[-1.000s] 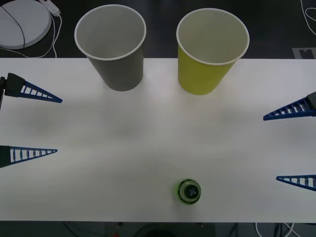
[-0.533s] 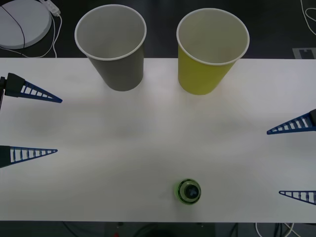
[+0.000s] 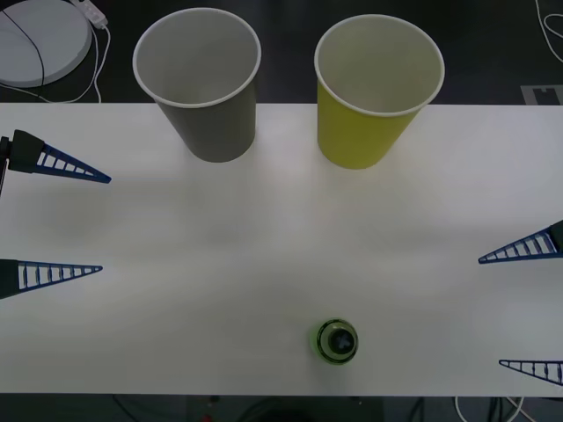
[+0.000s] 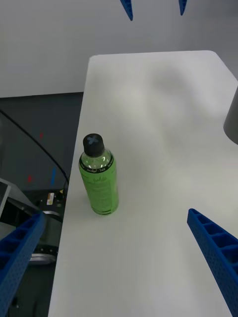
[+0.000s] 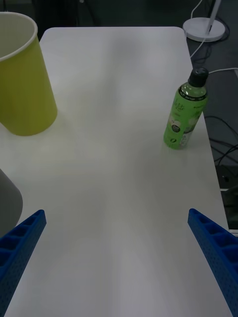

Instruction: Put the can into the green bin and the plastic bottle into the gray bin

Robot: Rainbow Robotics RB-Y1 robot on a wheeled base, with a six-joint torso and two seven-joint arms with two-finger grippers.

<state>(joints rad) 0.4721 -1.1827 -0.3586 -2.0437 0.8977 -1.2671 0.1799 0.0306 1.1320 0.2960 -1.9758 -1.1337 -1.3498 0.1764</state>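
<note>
Standing upright near the front edge of the white table (image 3: 281, 229), a little right of centre, the plastic bottle (image 3: 336, 341) shows its black cap from above in the front view, well apart from both cups. At the far edge stand the gray bin (image 3: 204, 83) on the left and the green bin (image 3: 374, 88) on the right, side by side with a gap between, both upright and pale inside. The left gripper (image 3: 101, 224) hovers at the table's left side with its blue ribbed fingers spread wide and nothing between them; the right gripper (image 3: 490, 309) hovers at the right side, likewise spread wide and holding nothing. A white round base (image 3: 40, 40) with a cable lies on the dark floor beyond the far left corner. From the right wrist view, the bottle (image 4: 99, 178) stands close to the table's left edge, green label facing the camera, and the other arm's fingertips (image 4: 128, 9) point in from across the table. From the left wrist view, the bottle (image 5: 185, 116) stands by the right edge, and the green bin (image 5: 22, 81) sits across the table from it.
</note>
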